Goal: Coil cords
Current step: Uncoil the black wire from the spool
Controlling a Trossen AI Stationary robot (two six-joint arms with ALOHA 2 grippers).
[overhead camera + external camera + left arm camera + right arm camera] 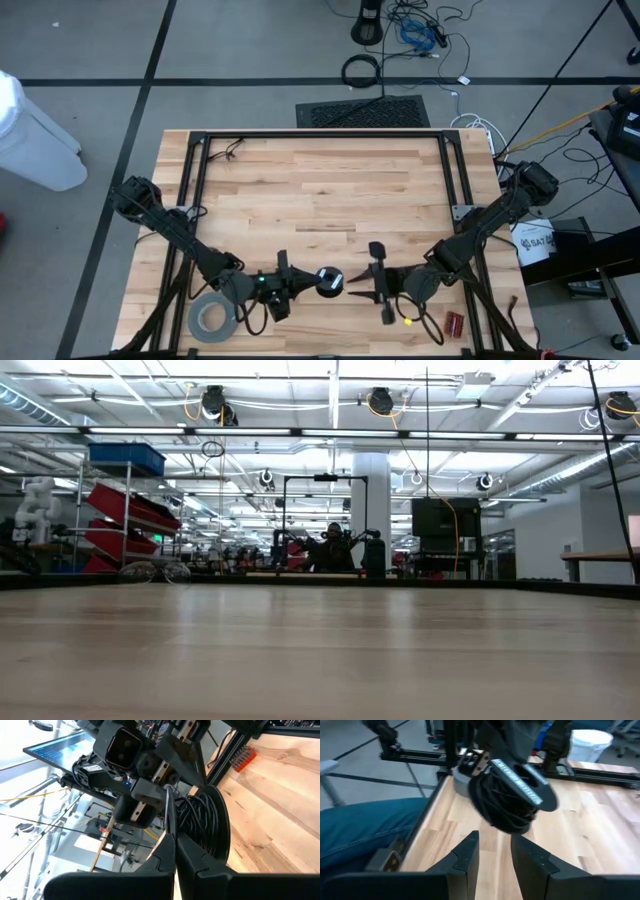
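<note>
The cords are a thin dark wire wound in a bundle on a small round black disc. The disc is held up near the table's front edge, between my two grippers. My left gripper comes from the left and is shut at the disc's side. My right gripper faces the disc from the right. It is open, with nothing between its fingers, a little short of the bundle. The low view shows neither the grippers nor the cords. My left gripper pinches a thin dark rim at the side of the disc between its two fingers, right beside the wound wire. The fingers come level from the table's left. The disc and its bundle are clear of the table, the disc standing on edge.
A wide grey tape roll lies at the front left under my left arm. A small red object lies at the front right. Black frame rails run along the table's edges. A person's leg in blue trousers is close to the front edge.
</note>
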